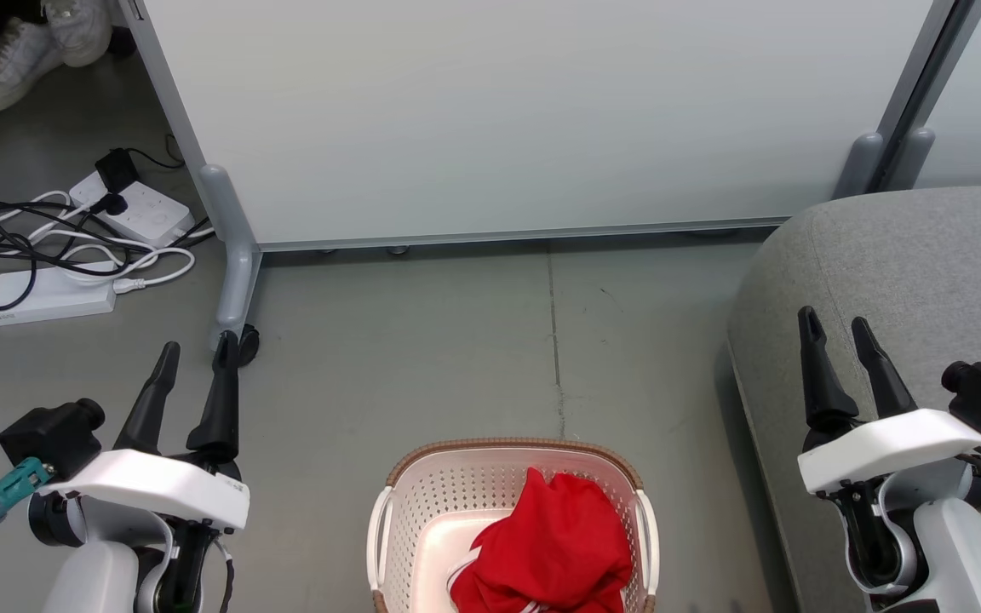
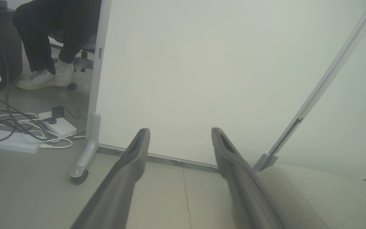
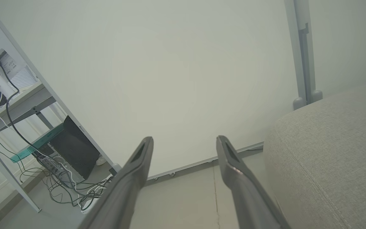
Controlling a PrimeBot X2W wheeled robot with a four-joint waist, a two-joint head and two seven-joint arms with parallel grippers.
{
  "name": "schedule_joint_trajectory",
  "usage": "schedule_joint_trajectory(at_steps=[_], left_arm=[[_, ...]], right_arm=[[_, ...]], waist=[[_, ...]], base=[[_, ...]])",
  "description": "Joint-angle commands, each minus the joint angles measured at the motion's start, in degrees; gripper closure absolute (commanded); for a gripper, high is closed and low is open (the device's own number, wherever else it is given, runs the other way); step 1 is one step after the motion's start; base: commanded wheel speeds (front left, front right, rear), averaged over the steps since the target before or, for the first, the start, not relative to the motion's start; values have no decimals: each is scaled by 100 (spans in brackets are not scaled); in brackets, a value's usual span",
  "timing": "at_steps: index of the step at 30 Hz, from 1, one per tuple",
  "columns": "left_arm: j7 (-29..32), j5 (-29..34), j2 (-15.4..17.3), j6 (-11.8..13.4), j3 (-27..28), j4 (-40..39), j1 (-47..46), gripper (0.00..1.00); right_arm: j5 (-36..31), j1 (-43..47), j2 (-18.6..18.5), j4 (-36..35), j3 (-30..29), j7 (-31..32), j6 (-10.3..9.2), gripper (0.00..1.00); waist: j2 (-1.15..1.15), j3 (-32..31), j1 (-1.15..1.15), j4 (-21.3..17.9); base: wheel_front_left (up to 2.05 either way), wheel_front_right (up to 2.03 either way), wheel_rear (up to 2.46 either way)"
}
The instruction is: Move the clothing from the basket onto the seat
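Bright red clothing with a bit of white trim lies bunched in the white perforated basket, which stands on the floor at the bottom centre of the head view. The grey fabric seat fills the right side; it also shows as the seat and the seat in the wrist views. My left gripper hangs open at lower left, well left of the basket. My right gripper hangs open at lower right, above the seat's near edge. Both hold nothing: left gripper, right gripper.
A white partition panel on a grey wheeled foot closes off the back. Power strips and tangled cables lie on the floor at the left. A person's shoes show at top left. Grey floor stretches between basket and panel.
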Motion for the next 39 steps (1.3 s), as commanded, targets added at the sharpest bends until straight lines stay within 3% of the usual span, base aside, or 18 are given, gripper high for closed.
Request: schedule_joint_trajectory(at_steps=[1, 19, 39], left_arm=[[-50, 223, 58, 18, -62, -8, -19, 0], [-148, 1299, 141, 292, -208, 74, 191, 0], [-201, 1897, 235, 380, -280, 62, 341, 0]], right_arm=[[-228, -22, -23, 4, -16, -45, 27, 0], [-1753, 60, 74, 343, -88, -139, 28, 0], [-2058, 203, 145, 356, -279, -108, 32, 0]], waist=[[0, -4, 0, 7], [0, -28, 0, 29], [0, -21, 0, 83]], base=[[0, 0, 0], [0, 0, 0], [0, 0, 0]])
